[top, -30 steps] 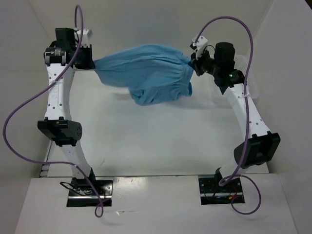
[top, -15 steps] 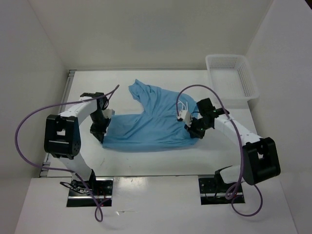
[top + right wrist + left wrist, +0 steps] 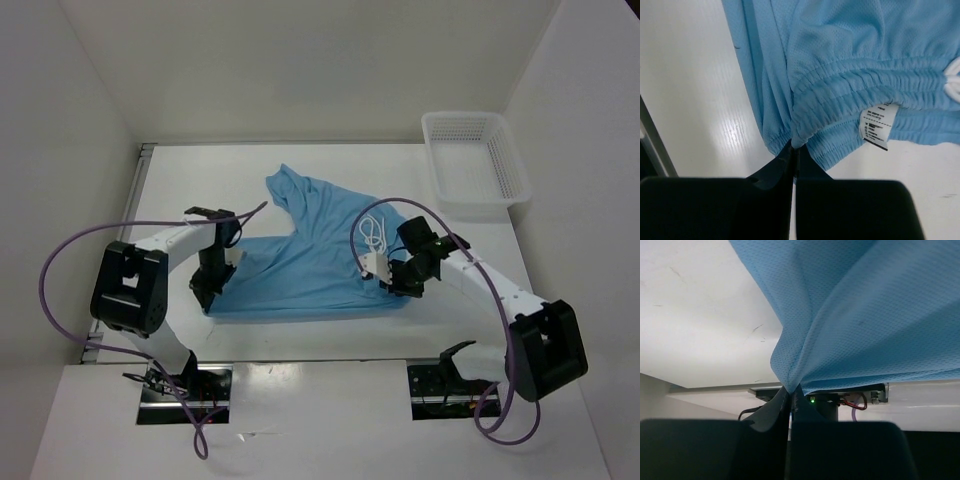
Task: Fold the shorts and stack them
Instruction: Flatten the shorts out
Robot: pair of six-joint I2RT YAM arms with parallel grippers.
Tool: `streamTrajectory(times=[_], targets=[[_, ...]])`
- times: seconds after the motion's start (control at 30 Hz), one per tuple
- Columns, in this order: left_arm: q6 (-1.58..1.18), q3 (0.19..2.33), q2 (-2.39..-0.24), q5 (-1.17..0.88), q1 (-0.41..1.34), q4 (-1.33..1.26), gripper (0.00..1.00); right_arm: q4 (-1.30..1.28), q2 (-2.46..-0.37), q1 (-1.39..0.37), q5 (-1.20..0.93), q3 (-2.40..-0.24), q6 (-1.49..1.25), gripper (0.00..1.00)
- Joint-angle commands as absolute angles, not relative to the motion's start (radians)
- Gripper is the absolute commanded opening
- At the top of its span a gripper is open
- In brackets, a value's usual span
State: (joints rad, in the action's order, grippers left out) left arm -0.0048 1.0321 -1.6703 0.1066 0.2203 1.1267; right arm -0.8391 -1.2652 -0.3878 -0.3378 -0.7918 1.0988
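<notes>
Shorts (image 3: pixel 310 260) lie spread on counter (image 3: pixel 200 190) btwn the arms, one leg reaching far side. Left claw (image 3: pixel 208 288) pinched tight on near-left fabric corner; right claw (image 3: pixel 388 282) pinched tight on waistband end by tag. White basket (image 3: pixel 512 160) sits at far-right corner, apart.

Left end effector (image 3: pixel 207 297) and right end effector (image 3: pixel 391 285) are pinched closed.

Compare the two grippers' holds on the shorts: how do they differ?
The left gripper pinches a plain edge of the shorts; the right gripper pinches the gathered waistband near the white label. From above, left holds the cloth's left end, right its right end. Both are shut on fabric.
</notes>
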Motion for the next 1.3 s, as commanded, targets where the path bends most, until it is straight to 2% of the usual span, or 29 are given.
streamTrajectory(times=[0.0, 0.03, 0.1, 0.17, 0.2, 0.27, 0.37, 0.47, 0.57, 0.73, 0.8, 1.0, 1.07, 1.17, 1.27], targets=[[0.0, 1.003, -1.628, 0.19, 0.287, 1.163, 0.01, -0.923, -1.183, -0.443, -0.273, -0.799, 1.206, 0.0], [0.0, 0.993, -1.618, 0.19, 0.296, 1.154, 0.01, -0.923, -1.168, -0.457, -0.262, -0.787, 1.206, 0.0], [0.0, 0.979, -1.618, 0.19, 0.313, 1.154, 0.01, -0.923, -1.117, -0.483, -0.252, -0.775, 1.215, 0.26], [0.0, 0.97, -1.618, 0.176, 0.327, 1.154, 0.02, -0.923, -1.073, -0.509, -0.215, -0.762, 1.215, 0.41], [0.0, 0.969, -1.609, 0.164, 0.339, 1.154, 0.02, -0.923, -1.062, -0.509, -0.206, -0.762, 1.215, 0.56], [0.0, 0.969, -1.609, 0.155, 0.348, 1.154, 0.02, -0.934, -1.052, -0.509, -0.186, -0.775, 1.19, 0.65], [0.0, 0.96, -1.62, 0.155, 0.359, 1.134, 0.03, -0.976, -1.071, -0.509, -0.227, -0.853, 1.114, 0.66], [0.0, 0.971, -1.646, 0.155, 0.359, 1.121, 0.03, -0.925, -1.184, -0.509, -0.357, -0.94, 0.949, 0.65], [0.0, 0.971, -1.646, 0.131, 0.359, 1.121, 0.03, -0.907, -1.459, -0.509, -0.422, -1.026, 0.786, 0.62], [0.0, 0.962, -1.634, 0.121, 0.359, 1.121, 0.03, -0.933, -1.514, -0.485, -0.449, -1.054, 0.807, 0.55], [0.0, 0.962, -1.623, 0.121, 0.359, 1.121, 0.03, -0.948, -1.514, -0.485, -0.46, -1.045, 0.807, 0.52], [0.0, 0.962, -1.623, 0.121, 0.359, 1.121, 0.03, -0.95, -1.569, -0.485, -0.436, -1.025, 0.795, 0.29], [0.0, 0.953, -1.623, 0.13, 0.359, 1.121, 0.03, -0.969, -1.56, -0.485, -0.422, -1.025, 0.795, 0.3], [0.0, 0.953, -1.623, 0.13, 0.359, 1.112, 0.03, -1.02, -1.56, -0.485, -0.374, -1.045, 0.785, 0.43], [0.0, 0.953, -1.623, 0.13, 0.359, 1.112, 0.03, -1.051, -1.537, -0.485, -0.353, -1.064, 0.785, 0.52]])
